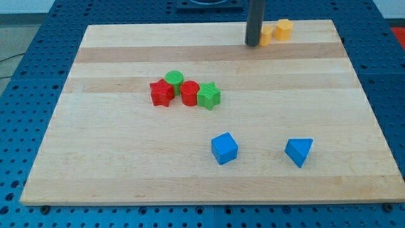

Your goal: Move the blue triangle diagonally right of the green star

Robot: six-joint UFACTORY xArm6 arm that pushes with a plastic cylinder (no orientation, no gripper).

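The table (126, 171) carries everything. My tip (253, 44) has no hand to open or close; it rests at the view's top beside two yellow blocks (277, 30), well apart from the blue triangle (299, 151), which sits lower right of the green star (208, 96), unpushed.

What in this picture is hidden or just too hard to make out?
- Rod's upper part: cut off by the view's top edge.
- One yellow block: partly behind my tip, shape unclear; the other yellow block beside it shows.
- Green cylinder: lower part hidden behind the red star and red block.
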